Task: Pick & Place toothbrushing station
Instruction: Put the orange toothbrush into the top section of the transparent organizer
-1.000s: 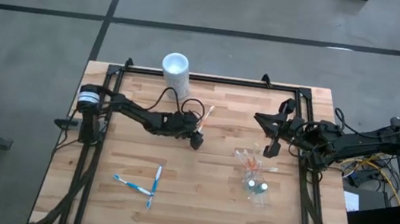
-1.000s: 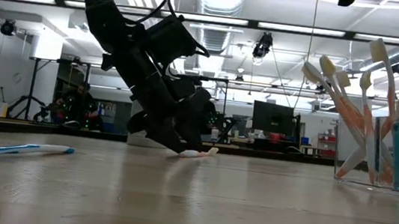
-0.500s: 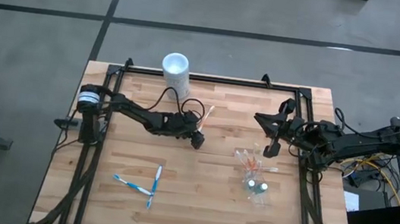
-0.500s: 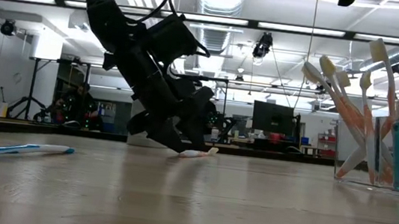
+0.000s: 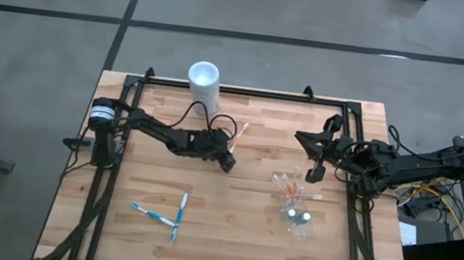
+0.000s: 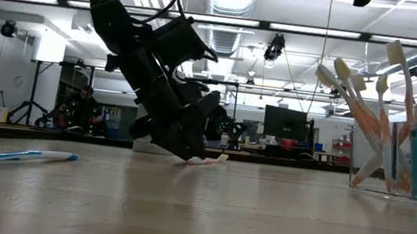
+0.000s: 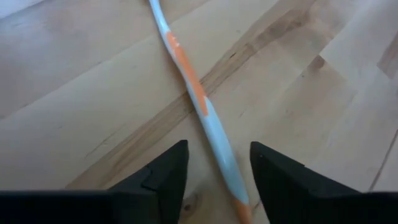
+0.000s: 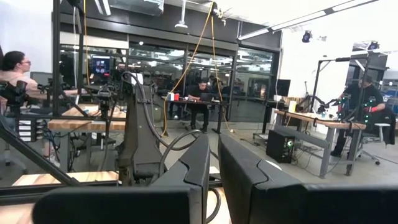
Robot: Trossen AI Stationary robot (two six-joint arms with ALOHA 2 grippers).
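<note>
Tabletop [image 5: 229, 227] centre-back: left hand [image 7: 214, 163] apart, straddling orange-and-white toothbrush [image 7: 198, 106]; thin handle off-centre, may slip out at closure

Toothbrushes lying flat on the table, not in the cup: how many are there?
3. An orange-and-white toothbrush lies between the left gripper's fingers. Two blue-and-white toothbrushes lie crossed near the table's front left.

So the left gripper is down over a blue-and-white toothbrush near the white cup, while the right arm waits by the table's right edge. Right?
Not quite: the toothbrush between the left gripper's fingers is orange-and-white, as the left wrist view shows. The rest holds: it lies near the white cup, and the right gripper waits by the table's right edge.
</note>
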